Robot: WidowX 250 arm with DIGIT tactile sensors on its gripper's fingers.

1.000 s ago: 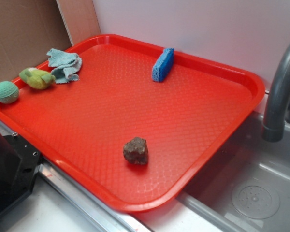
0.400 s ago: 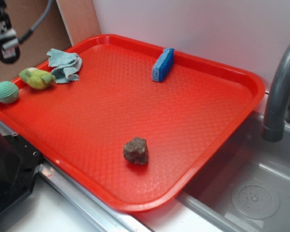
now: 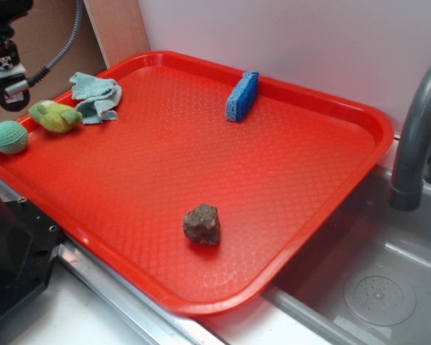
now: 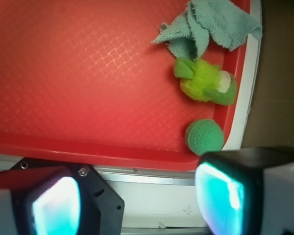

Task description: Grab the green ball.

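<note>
Since the earlier exterior view, the arm has come in from the top left and dropped a little lower; nothing on the tray has shifted. The tool (image 3: 7, 79) hangs above the far left corner of the red tray (image 3: 287, 237), up off the surface. In the wrist view its two fingers (image 4: 220, 196) stand well apart with nothing between them, so it is released and empty.

The green ball (image 3: 10, 136) sits at the tray's left corner, right against the raised rim. Just beside it lies the yellow-green plush toy (image 3: 55, 116), and past that the pale teal rag (image 3: 95, 97). The brown rock (image 3: 202, 223) and the blue sponge (image 3: 242, 95) are well apart from it.

From the wrist view, the ball (image 4: 204, 137) lies ahead of the tool and off towards one finger, not centred in the gap. The coming move likely needs a sideways shift to centre over the ball, then a descent, keeping clear of the rim and the toy.
</note>
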